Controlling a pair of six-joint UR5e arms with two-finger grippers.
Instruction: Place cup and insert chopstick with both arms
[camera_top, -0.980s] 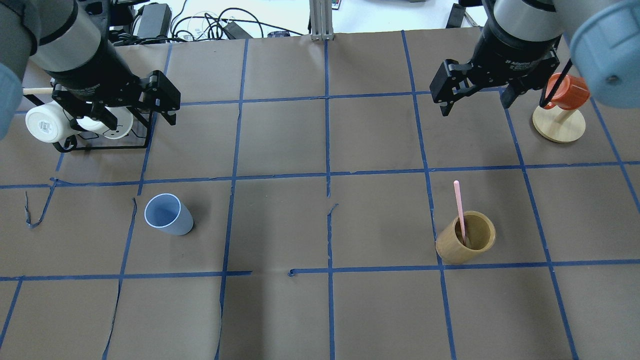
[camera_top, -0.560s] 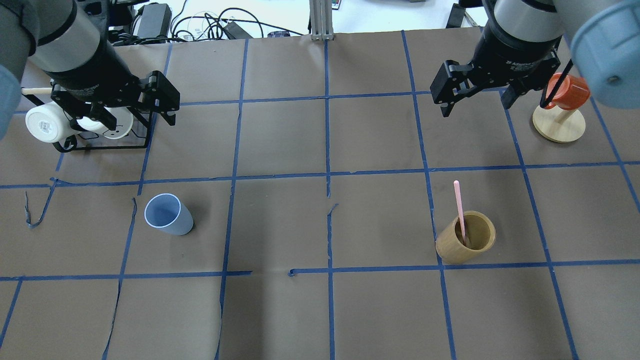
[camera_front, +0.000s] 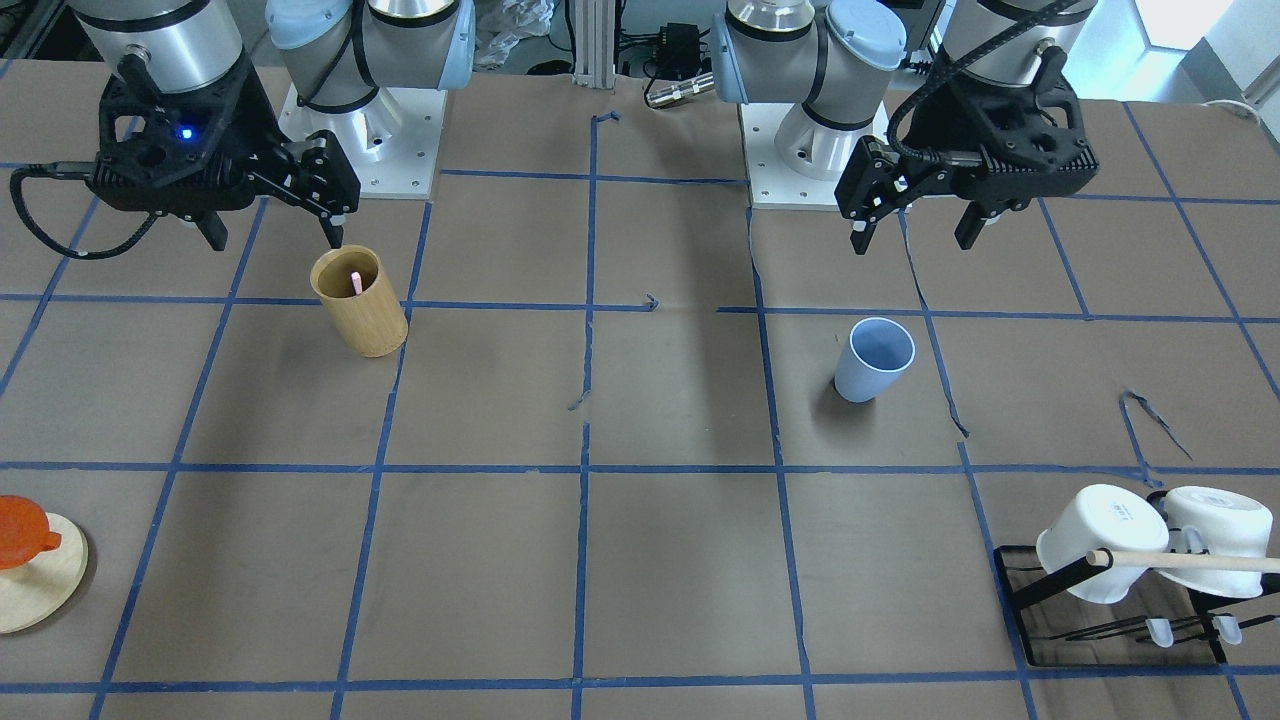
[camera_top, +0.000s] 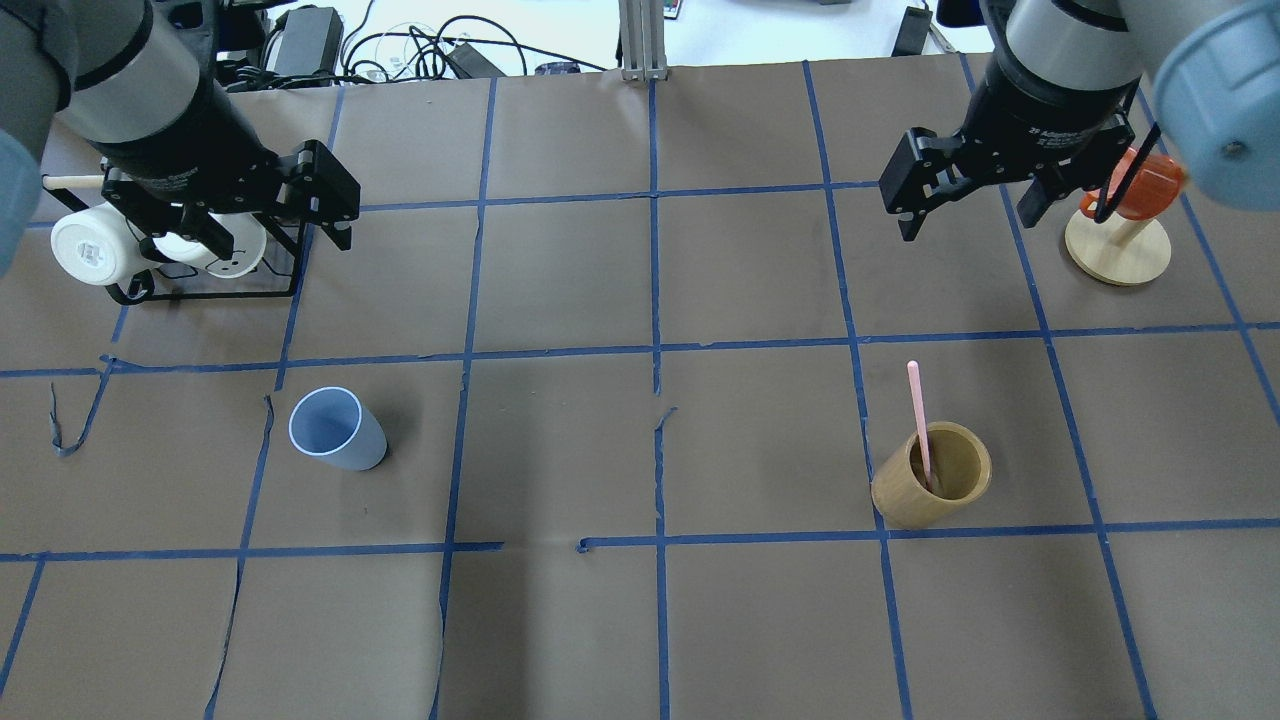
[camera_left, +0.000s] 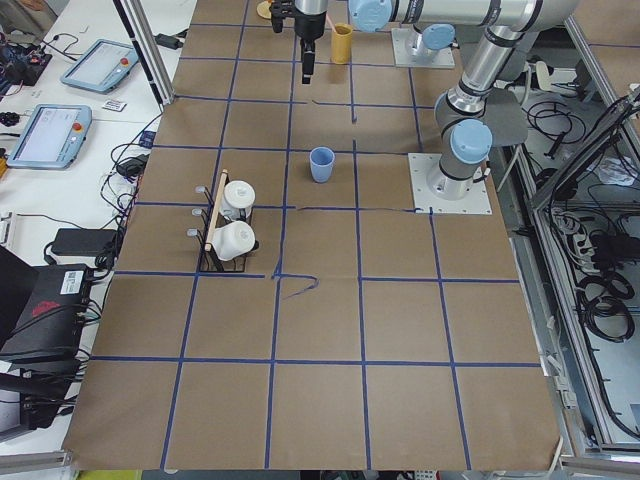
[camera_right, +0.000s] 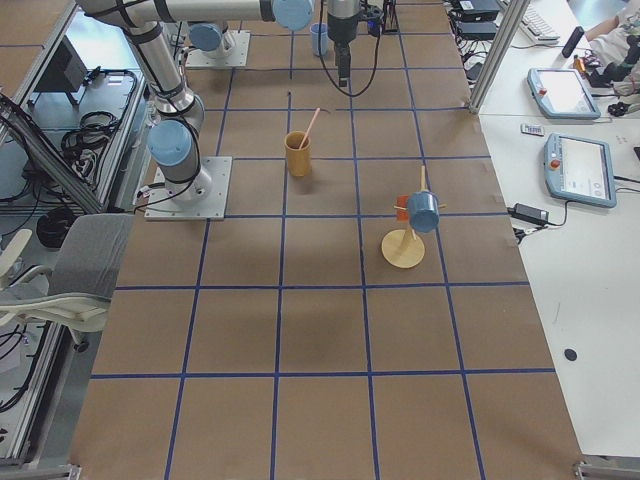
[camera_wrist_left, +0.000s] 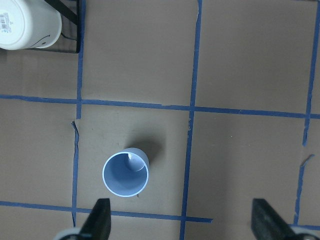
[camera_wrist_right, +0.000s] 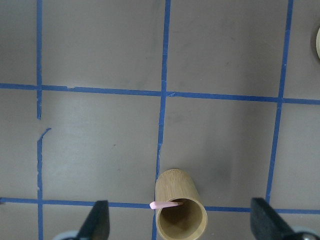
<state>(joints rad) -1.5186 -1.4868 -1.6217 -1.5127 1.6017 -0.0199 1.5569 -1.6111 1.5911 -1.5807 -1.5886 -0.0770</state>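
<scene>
The light blue cup (camera_top: 338, 430) stands upright on the left half of the table; it also shows in the front view (camera_front: 874, 358) and the left wrist view (camera_wrist_left: 126, 174). One pale pink chopstick (camera_top: 916, 415) leans inside the tan bamboo cylinder (camera_top: 930, 488) on the right half; the right wrist view shows its tip (camera_wrist_right: 162, 204). My left gripper (camera_top: 280, 240) is open and empty, high above the table and beyond the cup. My right gripper (camera_top: 970, 226) is open and empty, high beyond the cylinder.
A black rack with two white mugs (camera_top: 95, 250) and a long wooden rod stands at the far left, under my left arm. An orange mug (camera_top: 1135, 185) hangs on a round wooden stand (camera_top: 1118, 250) at the far right, close to my right gripper.
My right gripper has shifted a little to the right and slightly nearer, still open. The left arm, cup and chopstick have not moved.
</scene>
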